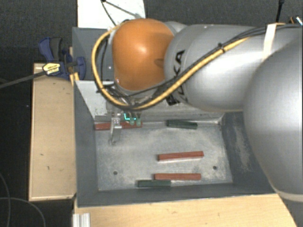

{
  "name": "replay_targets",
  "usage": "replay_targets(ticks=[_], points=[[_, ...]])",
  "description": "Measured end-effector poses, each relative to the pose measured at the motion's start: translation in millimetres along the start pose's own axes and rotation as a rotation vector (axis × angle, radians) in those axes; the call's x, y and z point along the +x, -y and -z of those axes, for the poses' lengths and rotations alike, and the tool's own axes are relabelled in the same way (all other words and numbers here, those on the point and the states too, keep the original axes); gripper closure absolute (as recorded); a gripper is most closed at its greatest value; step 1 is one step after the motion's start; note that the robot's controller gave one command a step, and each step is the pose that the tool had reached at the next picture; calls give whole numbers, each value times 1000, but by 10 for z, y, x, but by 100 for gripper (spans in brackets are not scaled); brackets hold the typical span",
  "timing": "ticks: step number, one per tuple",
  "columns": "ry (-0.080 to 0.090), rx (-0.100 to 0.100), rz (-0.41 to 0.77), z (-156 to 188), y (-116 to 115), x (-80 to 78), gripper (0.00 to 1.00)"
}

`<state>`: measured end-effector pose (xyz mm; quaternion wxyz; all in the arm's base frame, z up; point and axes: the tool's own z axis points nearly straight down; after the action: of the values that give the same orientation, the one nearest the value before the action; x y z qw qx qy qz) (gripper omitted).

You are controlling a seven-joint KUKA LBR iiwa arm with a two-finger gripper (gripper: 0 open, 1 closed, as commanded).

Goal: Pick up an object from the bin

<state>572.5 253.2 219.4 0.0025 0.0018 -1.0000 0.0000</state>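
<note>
Grey bin [142,148], far wall: the gripper [124,123] hangs over a red stick [101,126], probably light and stiff, best taken mid-length. Its opening I cannot tell.

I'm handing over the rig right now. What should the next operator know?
Pincer: low at the bin's back left, over the back red bar; no grasp visible.
Others: back green bar, middle red bar, front red bar and front green bar, all lying flat.
Done: nothing lifted yet.
Left: grasp one bar and raise it.
</note>
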Motion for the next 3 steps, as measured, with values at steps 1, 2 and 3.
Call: replay_targets(ticks=[1, 2, 3], points=[[0, 1, -139, -890, 27, -116, 0], [14, -3, 55, -132, 284, -9, 0], [11, -2, -194, -251, 522, -157, 0]])
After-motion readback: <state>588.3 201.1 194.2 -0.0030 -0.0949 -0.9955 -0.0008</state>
